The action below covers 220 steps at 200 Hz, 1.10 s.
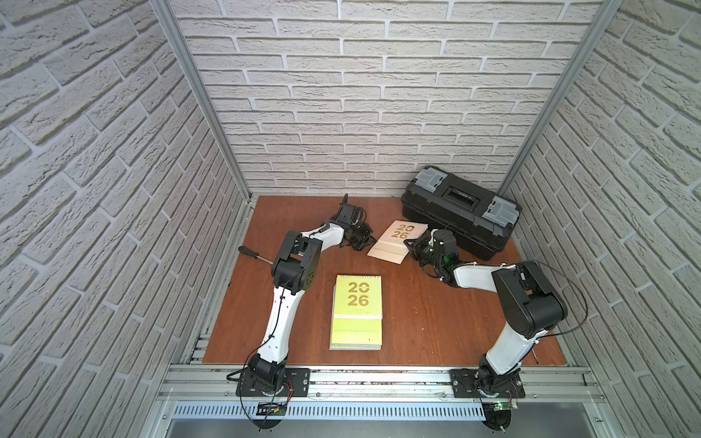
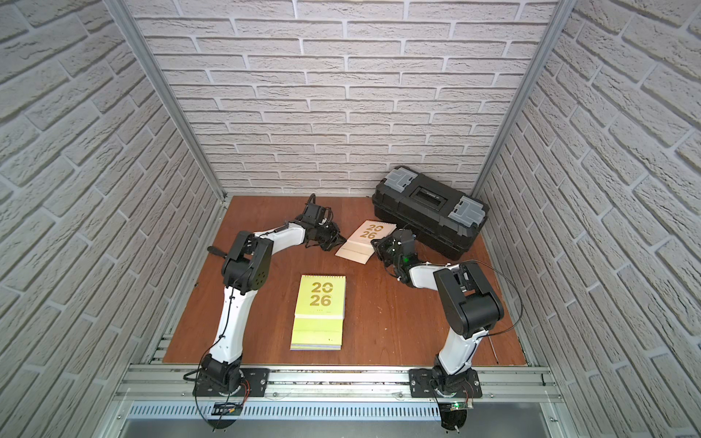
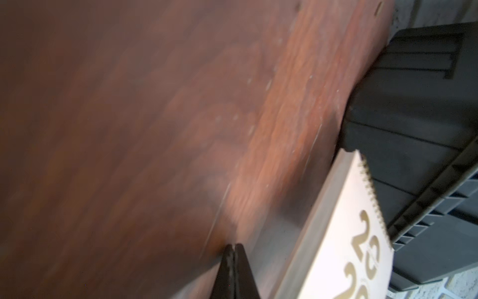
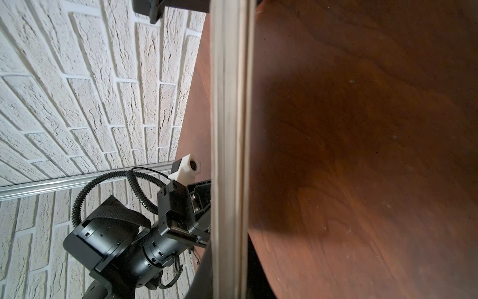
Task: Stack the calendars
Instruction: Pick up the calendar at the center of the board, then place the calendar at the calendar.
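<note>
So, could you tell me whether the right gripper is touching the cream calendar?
Touching. In the right wrist view the cream calendar runs edge-on between the dark jaws of the right gripper, which press against both its faces.

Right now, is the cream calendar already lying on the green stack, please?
No, in a top view the cream calendar is well apart from the green stack, beside the black toolbox.

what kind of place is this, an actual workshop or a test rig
Most likely a robot test cell dressed as a workshop: brick-pattern wall panels sit in aluminium frame posts, and the left arm and right arm are bolted to a metal rail at the wooden tabletop's front edge.
</note>
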Tool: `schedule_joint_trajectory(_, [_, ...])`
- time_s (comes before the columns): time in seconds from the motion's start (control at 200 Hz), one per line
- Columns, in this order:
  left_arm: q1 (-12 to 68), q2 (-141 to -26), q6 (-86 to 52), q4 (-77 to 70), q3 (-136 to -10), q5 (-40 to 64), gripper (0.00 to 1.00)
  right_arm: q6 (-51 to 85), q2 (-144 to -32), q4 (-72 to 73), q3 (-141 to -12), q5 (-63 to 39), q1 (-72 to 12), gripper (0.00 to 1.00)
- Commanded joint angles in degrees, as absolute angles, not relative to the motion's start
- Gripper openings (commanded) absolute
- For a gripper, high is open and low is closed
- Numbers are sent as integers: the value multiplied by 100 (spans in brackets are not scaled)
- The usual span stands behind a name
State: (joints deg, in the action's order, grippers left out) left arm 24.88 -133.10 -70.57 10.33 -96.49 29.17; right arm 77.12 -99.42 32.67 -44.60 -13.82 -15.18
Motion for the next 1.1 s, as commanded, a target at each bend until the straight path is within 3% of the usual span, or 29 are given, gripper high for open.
schedule_joint_trajectory(0.0, [2417, -12774, -6866, 1190, -9391, 2702, 0, 7608, -9485, 3632, -4376, -1393, -1579, 3])
schedule_joint_trajectory(0.72, [2509, -10152, -6571, 1150, -7325, 1966, 0, 7008, -7225, 2339, -3829, -1683, -1912, 3])
schedule_joint_trajectory(1.095, [2732, -8686, -6399, 1445, -6238, 1373, 0, 6650, -5991, 1604, -3476, -1485, -2777, 3])
